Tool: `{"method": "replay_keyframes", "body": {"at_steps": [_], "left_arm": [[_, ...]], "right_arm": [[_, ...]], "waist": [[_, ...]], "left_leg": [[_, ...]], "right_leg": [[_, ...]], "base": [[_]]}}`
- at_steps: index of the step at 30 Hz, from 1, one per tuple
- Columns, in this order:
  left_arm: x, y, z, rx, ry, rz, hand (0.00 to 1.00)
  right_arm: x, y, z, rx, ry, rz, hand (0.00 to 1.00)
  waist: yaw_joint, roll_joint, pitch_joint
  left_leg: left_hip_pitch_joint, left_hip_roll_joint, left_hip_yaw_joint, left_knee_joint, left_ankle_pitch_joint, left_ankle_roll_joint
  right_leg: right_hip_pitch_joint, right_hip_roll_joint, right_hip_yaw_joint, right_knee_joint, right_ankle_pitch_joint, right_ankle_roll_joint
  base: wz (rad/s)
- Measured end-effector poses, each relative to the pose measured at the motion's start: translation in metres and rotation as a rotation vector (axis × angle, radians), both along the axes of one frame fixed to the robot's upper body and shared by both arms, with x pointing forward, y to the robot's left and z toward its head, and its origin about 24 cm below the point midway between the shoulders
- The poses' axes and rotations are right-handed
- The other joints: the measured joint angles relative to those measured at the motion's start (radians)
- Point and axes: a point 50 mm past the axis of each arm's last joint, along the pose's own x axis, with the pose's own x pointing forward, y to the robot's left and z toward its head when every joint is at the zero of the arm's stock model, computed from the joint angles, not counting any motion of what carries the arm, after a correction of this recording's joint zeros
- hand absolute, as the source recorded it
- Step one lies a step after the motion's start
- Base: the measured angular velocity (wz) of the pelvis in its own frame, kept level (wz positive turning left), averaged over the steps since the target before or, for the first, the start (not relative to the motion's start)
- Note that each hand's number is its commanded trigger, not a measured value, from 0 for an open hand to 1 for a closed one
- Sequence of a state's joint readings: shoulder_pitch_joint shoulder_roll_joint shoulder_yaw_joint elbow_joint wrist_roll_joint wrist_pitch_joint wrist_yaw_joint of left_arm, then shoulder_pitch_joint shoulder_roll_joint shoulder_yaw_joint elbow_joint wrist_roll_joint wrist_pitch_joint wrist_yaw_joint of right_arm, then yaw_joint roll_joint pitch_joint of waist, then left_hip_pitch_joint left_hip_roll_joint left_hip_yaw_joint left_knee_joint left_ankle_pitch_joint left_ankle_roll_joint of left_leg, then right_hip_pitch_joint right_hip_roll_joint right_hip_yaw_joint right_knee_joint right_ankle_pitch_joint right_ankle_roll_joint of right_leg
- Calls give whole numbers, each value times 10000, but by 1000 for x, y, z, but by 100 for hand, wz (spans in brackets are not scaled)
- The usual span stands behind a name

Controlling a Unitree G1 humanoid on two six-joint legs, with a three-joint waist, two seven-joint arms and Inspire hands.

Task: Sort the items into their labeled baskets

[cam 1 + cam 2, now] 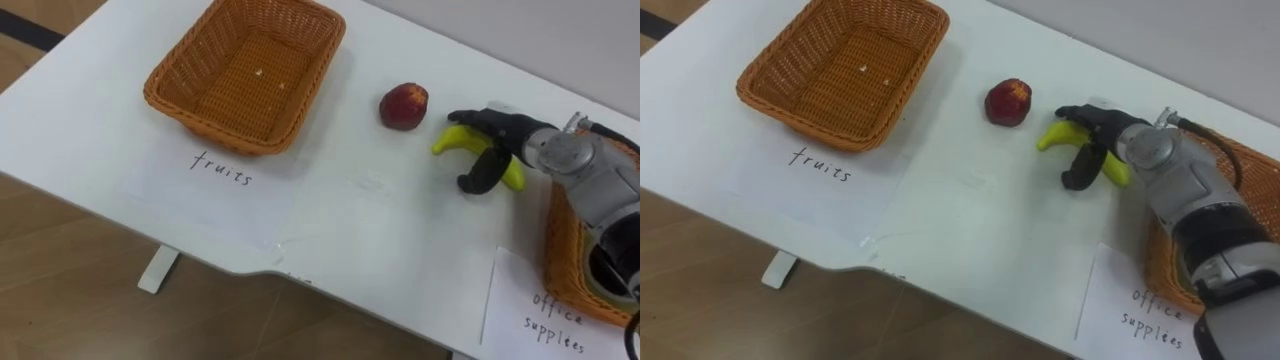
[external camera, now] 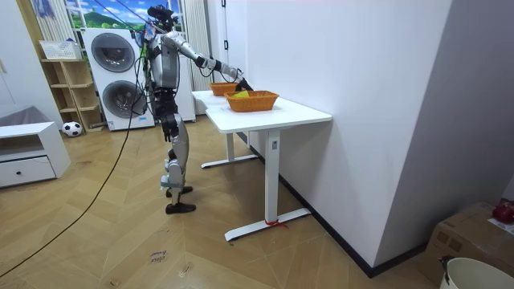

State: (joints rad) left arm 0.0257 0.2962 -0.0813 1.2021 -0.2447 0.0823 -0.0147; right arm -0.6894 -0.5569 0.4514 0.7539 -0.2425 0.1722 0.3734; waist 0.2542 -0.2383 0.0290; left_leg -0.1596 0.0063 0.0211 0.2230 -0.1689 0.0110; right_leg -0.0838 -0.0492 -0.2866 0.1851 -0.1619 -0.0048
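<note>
Right hand (image 1: 515,135) fingers (image 1: 470,119) are open either side of the banana (image 1: 452,141), between fruit basket (image 1: 175,105) and office basket (image 1: 558,250).

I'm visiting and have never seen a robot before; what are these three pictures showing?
It is a walking, human-shaped robot sorting things. Two pictures come from the camera eyes in its head, looking down at a white table; the third is taken from across the room and shows it standing at the table with one arm stretched out. On the table stand an empty wicker fruit basket on the left and an office supplies basket on the right. Between them lie a red apple and a yellow banana. The robot's right hand has its fingers and thumb open either side of the banana.
</note>
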Motion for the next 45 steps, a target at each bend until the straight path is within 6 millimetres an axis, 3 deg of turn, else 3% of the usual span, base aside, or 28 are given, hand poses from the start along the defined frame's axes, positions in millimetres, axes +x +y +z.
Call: {"method": "replay_keyframes", "body": {"at_steps": [8, 9, 10, 11, 20, 33, 41, 45], "left_arm": [[1, 0, 0, 14, -19, -8, 0], [1, 0, 0, 20, -21, -7, 0], [1, 0, 0, 22, -21, -6, 0], [1, 0, 0, 24, -21, -5, 0], [6, 0, 1, 30, -106, -34, 0], [7, -1, 1, -52, -125, 68, 0], [7, -1, 1, -15, -257, 38, 0], [0, 1, 0, 29, -159, 128, 0]], "right_arm": [[0, 0, 1, -3, 9, 80, 0], [0, 0, 1, -3, 7, 83, 18], [0, 0, 1, -3, 5, 85, 55], [0, 0, 1, -3, 5, 85, 100], [4, -4, 10, -228, -717, -194, 100], [5, 2, 12, -74, -947, 105, 100], [5, 7, 13, 64, -909, 395, 100], [3, 18, 16, 257, -955, 973, 100]], "waist": [[-12, 23, 32], [-11, 16, 36], [-11, 11, 42], [-11, 8, 44], [6, 26, 72], [-19, -5, 54], [-167, -7, 52], [-326, -11, 48]], "left_leg": [[3, -2, 7, -18, -1, -1], [3, -1, 8, -18, -1, -1], [2, -1, 7, -18, -1, -1], [1, -1, 7, -17, -1, -1], [9, 0, 8, -19, -1, -1], [145, -5, 8, -181, 1, -3], [143, -7, 9, -167, 1, -4], [246, -17, -4, -138, 3, -5]], "right_leg": [[0, -3, -6, 1, 1, -1], [0, -2, -6, 1, 1, -1], [0, -2, -8, 1, 1, -1], [0, -2, -10, 1, 0, -1], [-10, 2, -4, -7, 0, -1], [11, -6, 80, -22, 0, 0], [26, -9, 109, -22, 0, 0], [146, -11, 103, -28, 0, 0]], "base": [[0], [0], [0], [0], [0], [-1], [0], [0]]}}
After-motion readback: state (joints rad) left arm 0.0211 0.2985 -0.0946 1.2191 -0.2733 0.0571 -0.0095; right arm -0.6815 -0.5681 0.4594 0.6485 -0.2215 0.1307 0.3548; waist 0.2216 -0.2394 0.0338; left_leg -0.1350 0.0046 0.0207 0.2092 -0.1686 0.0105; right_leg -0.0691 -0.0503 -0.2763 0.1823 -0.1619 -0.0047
